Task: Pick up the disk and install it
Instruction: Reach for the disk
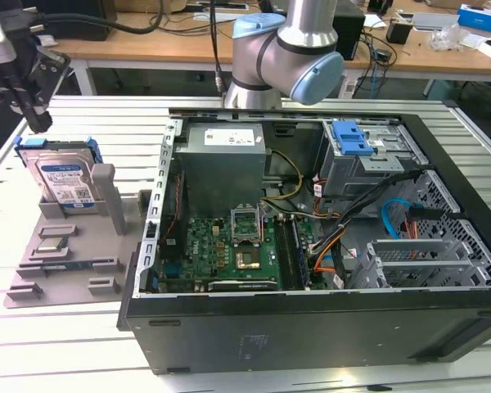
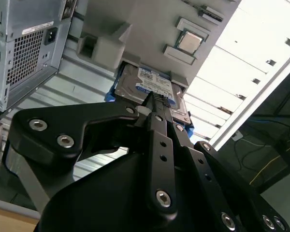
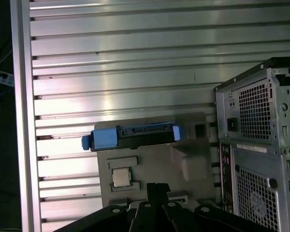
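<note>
- The disk (image 1: pixel 64 176) stands on edge in a grey holder (image 1: pixel 65 262) on the tabletop (image 1: pixel 57 352), at the exterior view's left, beside the open computer case (image 1: pixel 311 327) — untouched.
- The hand (image 1: pixel 39 123) hangs close above the disk's upper edge, its fingers (image 2: pixel 154 135) pressed together and holding nothing.
- To my eye this is the approach of the pick-up step; nothing is installed yet.
- A grasp would call for the fingers to spread first, then straddle the disk's flat faces squarely — the holder's posts look to leave little room.
</note>
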Controlling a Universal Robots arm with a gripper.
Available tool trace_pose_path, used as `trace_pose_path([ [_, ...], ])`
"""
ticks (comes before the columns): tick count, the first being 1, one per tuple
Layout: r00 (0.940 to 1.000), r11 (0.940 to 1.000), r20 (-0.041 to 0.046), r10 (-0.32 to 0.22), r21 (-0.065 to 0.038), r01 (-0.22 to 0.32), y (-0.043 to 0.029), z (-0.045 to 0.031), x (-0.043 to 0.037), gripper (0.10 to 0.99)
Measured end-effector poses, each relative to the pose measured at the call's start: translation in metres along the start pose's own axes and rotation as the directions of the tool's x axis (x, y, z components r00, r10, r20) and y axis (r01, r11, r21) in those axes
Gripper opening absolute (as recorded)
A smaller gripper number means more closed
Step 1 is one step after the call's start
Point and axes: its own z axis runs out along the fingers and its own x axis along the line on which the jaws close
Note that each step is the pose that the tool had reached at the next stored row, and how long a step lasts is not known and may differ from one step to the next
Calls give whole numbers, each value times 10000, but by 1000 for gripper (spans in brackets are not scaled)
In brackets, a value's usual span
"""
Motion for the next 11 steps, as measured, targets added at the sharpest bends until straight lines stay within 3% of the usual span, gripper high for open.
trace_pose_path([
  [11, 10000, 10000, 0, 0, 0, 0, -25, -5, 329, 106],
])
